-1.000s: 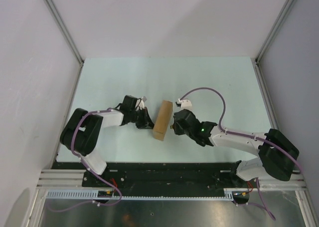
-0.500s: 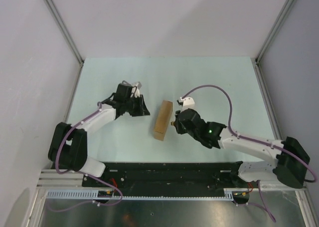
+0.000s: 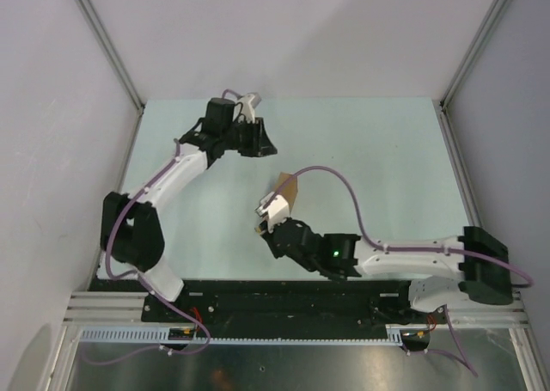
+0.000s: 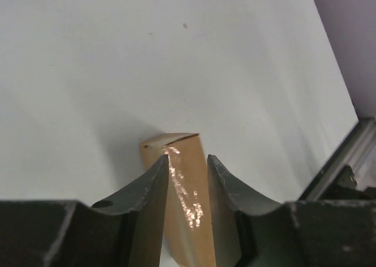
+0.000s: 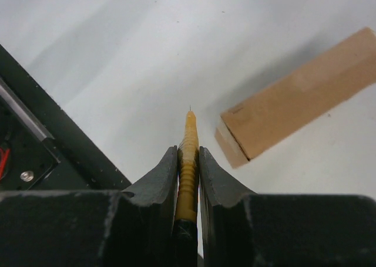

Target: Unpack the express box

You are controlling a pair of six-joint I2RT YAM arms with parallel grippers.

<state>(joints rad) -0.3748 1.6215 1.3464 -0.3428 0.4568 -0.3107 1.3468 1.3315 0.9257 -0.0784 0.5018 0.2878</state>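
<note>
Right gripper (image 5: pixel 188 151) clamped on yellow knife (image 5: pixel 189 132), express box (image 5: pixel 294 97) at 2 o'clock; left gripper (image 4: pixel 188 159) jaws apart and empty.

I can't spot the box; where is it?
Top view: the box lies mid-table, just beyond the right gripper, well clear of the left gripper at the back.

At the bottom centre of the frame, a slim yellow ribbed utility knife (image 5: pixel 188 132) is clamped between the dark fingers of the right gripper (image 5: pixel 188 155), with its thin tip pointed upward. An oblong brown cardboard box (image 5: pixel 299 97) is laid slantwise on the pale table surface (image 5: pixel 117 44) at the right. Its lower end is seen just beside the tip but apart from it.
</note>
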